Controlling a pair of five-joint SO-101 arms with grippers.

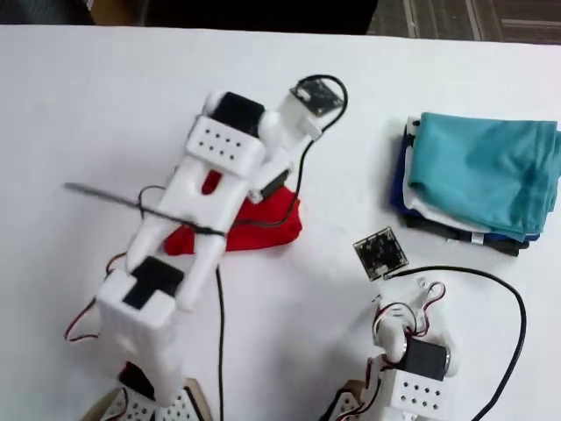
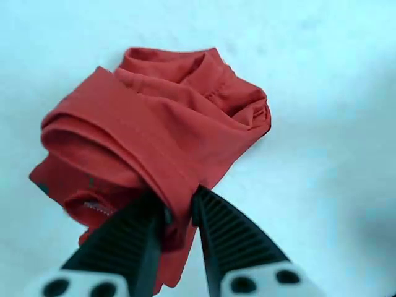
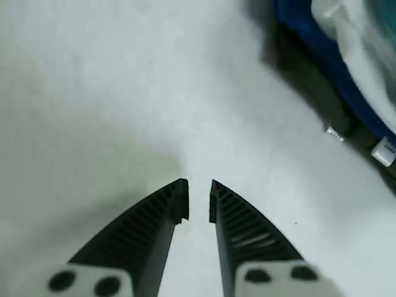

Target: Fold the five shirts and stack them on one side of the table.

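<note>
1. From the high view I see the left arm [image 1: 202, 184] stretched out over the middle of the white table [image 1: 88, 105]. Its front end is above the red shirt [image 1: 267, 224].
2. The left gripper [image 2: 179, 213] is clamped on the red shirt [image 2: 154, 124]. A fold of red cloth is pinched between the two black fingers [image 2: 232, 241], with more cloth hanging below the pinch.
3. The red shirt is a loosely folded, rumpled bundle and not a flat fold. Most of it lies on the table, with rolled edges and a bunched end on the far side from the gripper.
4. The right arm [image 1: 416, 368] sits drawn back near its base, on my right side of the table.
5. The right gripper [image 3: 198, 201] points down at bare table. Its fingers [image 3: 148, 229] are barely parted, with a thin strip of table showing between the tips and nothing held.
6. The stack [image 1: 478, 180] of folded shirts lies at the right edge of the table, well apart from the red shirt.
7. A teal shirt [image 1: 486, 167] tops the stack. Under it I can make out white cloth [image 1: 421, 206], a blue shirt [image 1: 400, 175] and a dark layer [image 1: 456, 232] at the bottom.
8. In the right wrist view the stack's edge shows beyond the gripper: blue shirt [image 3: 322, 55], white cloth [image 3: 352, 37] and the dark layer [image 3: 309, 105] against the table.
</note>
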